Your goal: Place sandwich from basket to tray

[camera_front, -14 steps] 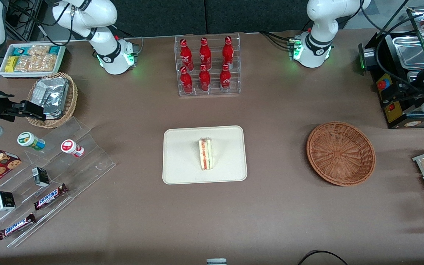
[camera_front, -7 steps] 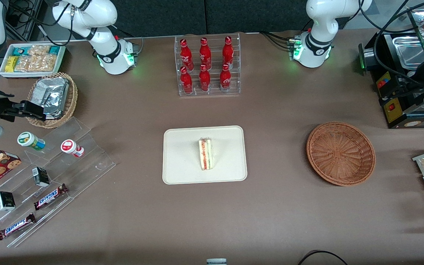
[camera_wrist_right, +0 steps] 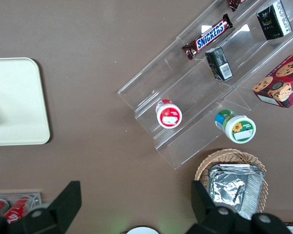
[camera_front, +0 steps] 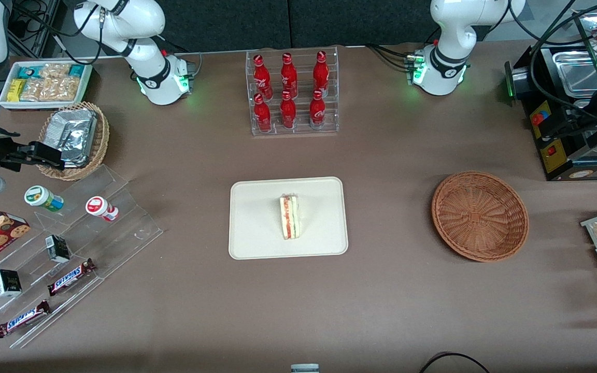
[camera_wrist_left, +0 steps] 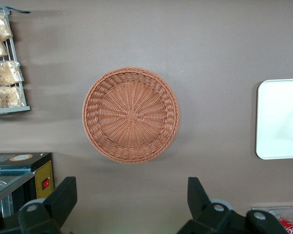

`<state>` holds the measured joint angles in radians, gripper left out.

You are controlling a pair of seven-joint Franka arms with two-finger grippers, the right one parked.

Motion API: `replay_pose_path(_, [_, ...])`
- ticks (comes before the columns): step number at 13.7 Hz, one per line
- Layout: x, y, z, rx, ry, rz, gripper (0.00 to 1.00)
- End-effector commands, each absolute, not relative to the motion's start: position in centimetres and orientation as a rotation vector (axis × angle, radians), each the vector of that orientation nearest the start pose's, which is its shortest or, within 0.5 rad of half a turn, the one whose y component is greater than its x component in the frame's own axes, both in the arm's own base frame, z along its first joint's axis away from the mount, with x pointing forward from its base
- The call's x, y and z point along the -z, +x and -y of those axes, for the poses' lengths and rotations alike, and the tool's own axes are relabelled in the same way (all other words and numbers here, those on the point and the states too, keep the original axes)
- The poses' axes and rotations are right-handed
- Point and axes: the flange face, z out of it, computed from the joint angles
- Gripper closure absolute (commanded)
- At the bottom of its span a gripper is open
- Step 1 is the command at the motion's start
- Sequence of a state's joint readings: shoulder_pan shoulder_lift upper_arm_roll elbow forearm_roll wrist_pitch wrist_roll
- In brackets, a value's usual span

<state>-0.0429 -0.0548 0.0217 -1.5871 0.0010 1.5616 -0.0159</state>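
Sandwich (camera_front: 289, 217) on tray (camera_front: 257, 243): soft, light, so pinch its bread faces gently; your gripper (camera_wrist_left: 129, 202) hangs wide open, empty, above the basket (camera_wrist_left: 131, 115).

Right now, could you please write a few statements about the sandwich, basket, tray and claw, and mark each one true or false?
1. The sandwich lies on the tray. True.
2. The basket holds a foil packet. False: the basket holds nothing.
3. The claw is shut on the sandwich. False: it is open, holds nothing and hangs high above the table near the basket, with the sandwich away on the tray.
4. The basket stands toward the working arm's end of the table from the tray. True.
5. The red bottles stand on the tray. False: they stand in a clear rack, farther from the front camera than the tray.
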Motion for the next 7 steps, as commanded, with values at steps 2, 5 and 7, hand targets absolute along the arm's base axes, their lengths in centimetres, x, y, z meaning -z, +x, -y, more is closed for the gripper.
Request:
replay_pose_path(2, [-65.3, 53.5, 1.0, 0.034, -3.136, 0.001, 0.00])
replay_pose_path(5, [-66.0, 53.1, 1.2, 0.003, -3.136, -0.009, 0.00])
replay_pose_path(7, [-66.5, 53.1, 1.4, 0.012, -3.139, -0.016, 0.00])
